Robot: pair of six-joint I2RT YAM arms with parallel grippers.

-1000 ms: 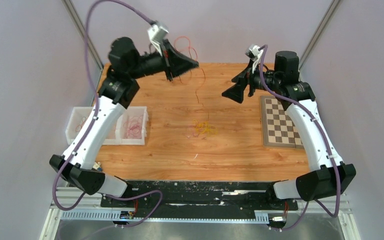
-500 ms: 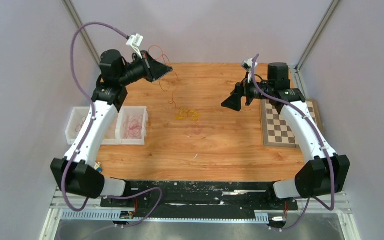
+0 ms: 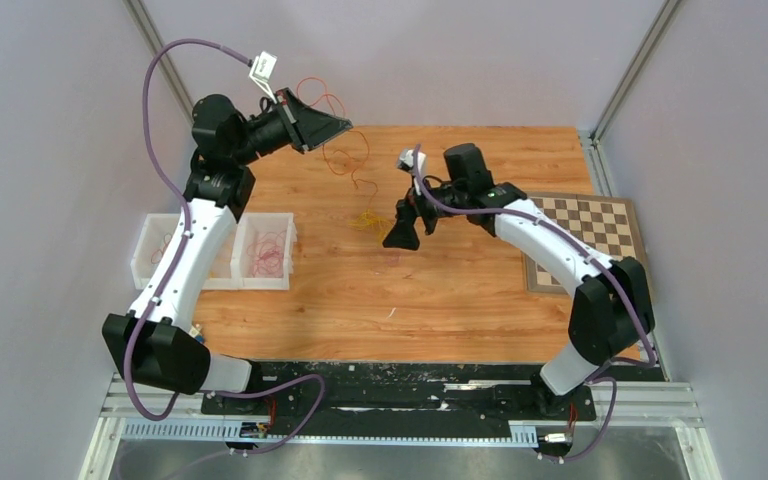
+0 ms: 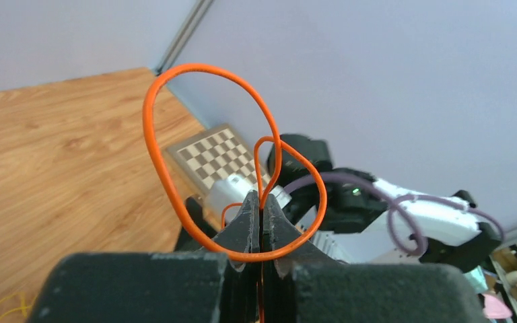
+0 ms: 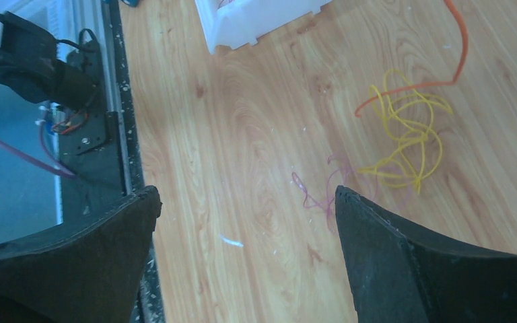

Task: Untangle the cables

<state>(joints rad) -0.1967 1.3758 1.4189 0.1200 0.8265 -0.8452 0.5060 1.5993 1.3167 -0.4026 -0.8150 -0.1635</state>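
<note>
My left gripper (image 3: 328,128) is raised at the back left and is shut on an orange cable (image 4: 165,171), which loops above its jaws and hangs down to the table (image 3: 360,185). A yellow cable tangle (image 5: 404,138) lies on the wood, with the orange cable's end (image 5: 437,81) across it; it also shows in the top view (image 3: 368,220). A thin pink cable (image 5: 320,198) lies beside the yellow one. My right gripper (image 5: 246,202) is open and empty, hovering over the table just beside the tangle; in the top view it is at mid-table (image 3: 400,236).
Two white bins (image 3: 260,280) holding red and pink cables stand at the left edge; a corner shows in the right wrist view (image 5: 262,27). A chessboard (image 3: 600,240) lies at the right. The table's front rail (image 5: 101,134) is near.
My right arm has swung left and down from beside the chessboard to the yellow tangle. My left gripper has pulled the orange cable back left and stayed raised; the yellow tangle was dragged left.
</note>
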